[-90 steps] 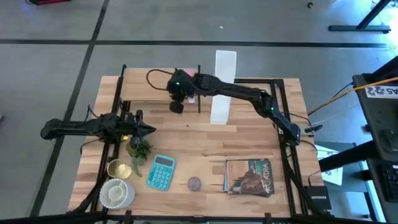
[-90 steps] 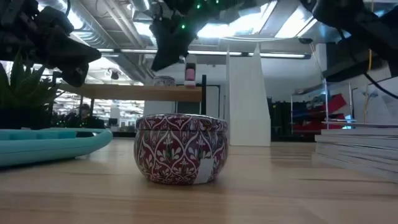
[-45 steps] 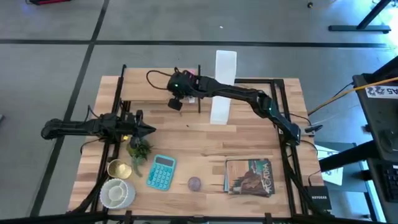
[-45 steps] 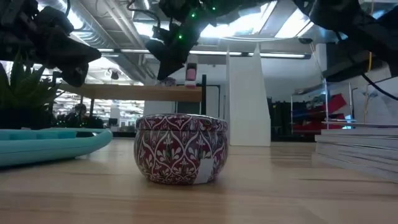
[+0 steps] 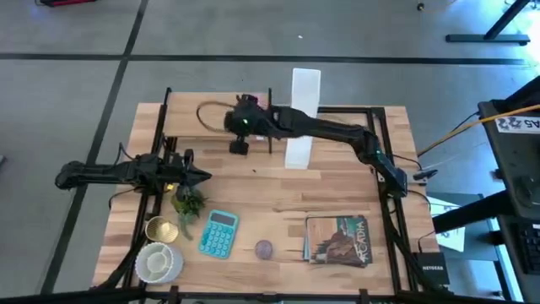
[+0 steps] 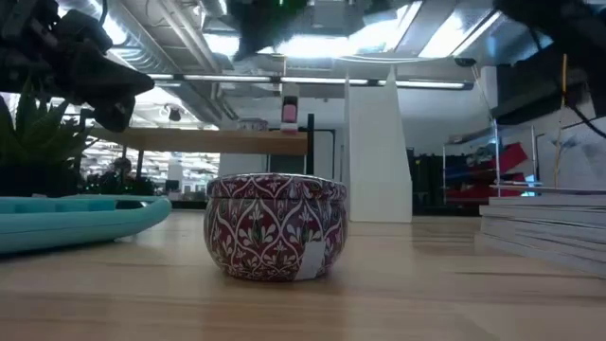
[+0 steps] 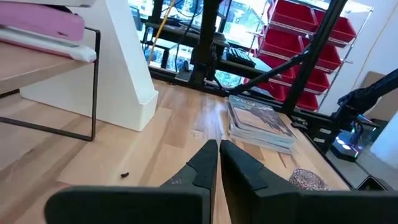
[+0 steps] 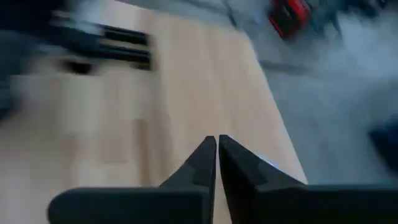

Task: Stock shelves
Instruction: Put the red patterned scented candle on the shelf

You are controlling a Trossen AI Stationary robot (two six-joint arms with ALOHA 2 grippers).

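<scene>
The small wooden shelf [image 5: 218, 127] stands at the back left of the surface [image 5: 337, 186], with the white file box [image 5: 301, 118] upright just beside it. My right claw [image 8: 217, 144] hangs over the shelf, fingers pressed together and holding nothing. My left claw [image 7: 218, 148] waits near the left edge above the potted plant [image 5: 187, 203], fingers together too.

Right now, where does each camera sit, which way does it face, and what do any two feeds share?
High: overhead, looking down; both arms, table.
Low: tabletop level, facing the room; tin closest, arm parts at top.
Left wrist: past the shut left gripper toward magazines.
Right wrist: blurred; shut right gripper over wood.
Shared: white file box shows in high, low, left wrist.
</scene>
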